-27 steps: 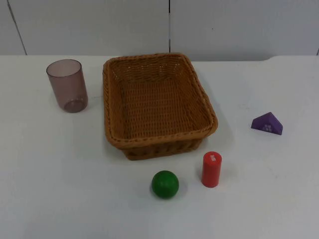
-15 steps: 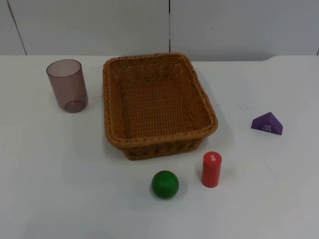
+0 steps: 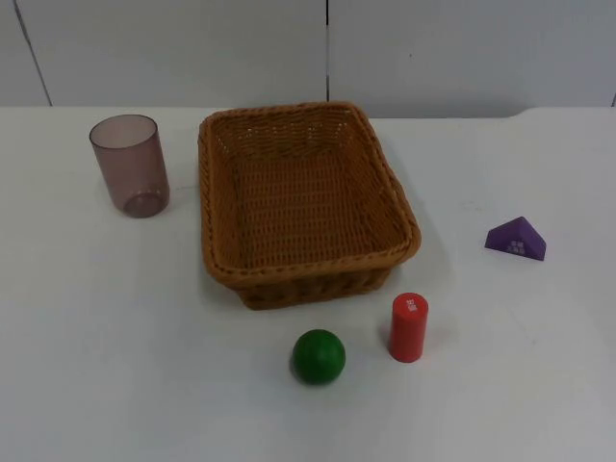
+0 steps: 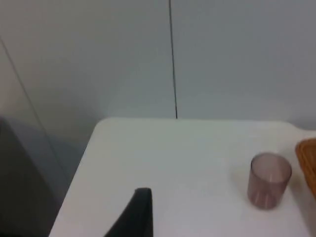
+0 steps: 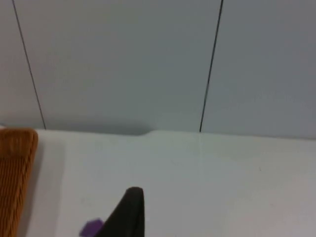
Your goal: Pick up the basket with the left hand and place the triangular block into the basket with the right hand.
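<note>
An empty brown wicker basket [image 3: 205, 197] stands in the middle of the white table. The triangular block [image 3: 517, 240] is purple and lies flat on the table, well to the basket's right. My left gripper [image 4: 139, 210] is moving high up, back from the table's left part, far from the basket's edge [image 4: 309, 157]. My right gripper [image 5: 129, 210] is moving high up, back at the right, with a bit of the purple block [image 5: 91, 227] just beside it and the basket's corner [image 5: 15, 177] further off.
A translucent purple cup [image 3: 130, 165] stands upright left of the basket, also seen as the cup [image 4: 268, 180] from the left wrist. A green ball [image 3: 319, 355] and an upright red cylinder [image 3: 408, 327] sit in front of the basket. The grey partition wall [image 3: 318, 48] closes the table's far edge.
</note>
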Action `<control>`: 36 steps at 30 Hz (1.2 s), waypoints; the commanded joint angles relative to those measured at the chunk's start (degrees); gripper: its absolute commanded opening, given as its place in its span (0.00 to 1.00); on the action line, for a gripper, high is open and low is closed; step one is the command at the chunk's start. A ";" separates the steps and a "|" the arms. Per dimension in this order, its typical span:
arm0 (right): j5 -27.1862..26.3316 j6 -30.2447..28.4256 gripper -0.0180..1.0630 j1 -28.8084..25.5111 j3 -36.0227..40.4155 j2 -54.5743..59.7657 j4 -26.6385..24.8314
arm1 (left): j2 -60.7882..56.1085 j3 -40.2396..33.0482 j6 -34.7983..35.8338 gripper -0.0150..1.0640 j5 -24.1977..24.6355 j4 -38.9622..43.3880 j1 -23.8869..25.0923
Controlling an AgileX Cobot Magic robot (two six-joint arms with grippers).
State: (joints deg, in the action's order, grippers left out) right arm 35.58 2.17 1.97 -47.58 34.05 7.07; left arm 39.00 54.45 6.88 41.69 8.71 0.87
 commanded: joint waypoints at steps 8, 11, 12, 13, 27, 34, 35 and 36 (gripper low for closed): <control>-3.26 0.57 0.99 -0.07 -10.26 16.10 0.18 | 15.50 5.19 0.54 0.99 -3.46 -5.03 -0.26; -3.26 0.57 0.99 -0.07 -11.51 19.09 0.18 | 18.02 5.19 0.54 0.99 -4.08 -5.87 -0.26; -3.35 0.57 0.99 -0.07 -12.11 20.50 0.18 | 19.26 5.19 0.54 0.99 -4.73 -6.71 -0.26; -3.35 0.57 0.99 -0.07 -12.49 21.78 0.10 | 20.51 5.19 0.54 0.99 -5.61 -8.13 -0.26; -3.28 2.76 0.99 -0.07 -12.61 31.38 -1.39 | 37.92 5.19 -3.79 0.99 -4.32 -18.20 -9.49; -1.03 1.87 0.99 -0.07 -12.61 31.38 -1.27 | 51.68 5.68 -1.08 0.99 -9.97 -23.99 -15.19; -0.82 1.87 0.99 -0.07 -12.61 31.38 -1.27 | 54.13 5.99 -1.91 0.99 -9.97 -25.90 -15.56; -0.76 1.87 0.99 -0.07 -12.61 31.38 -1.27 | 56.06 6.66 -3.18 0.99 -9.97 -27.81 -15.55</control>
State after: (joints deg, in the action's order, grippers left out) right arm 34.04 4.54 1.97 -59.91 65.56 5.78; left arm 92.26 60.18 4.62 32.89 -15.34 -14.19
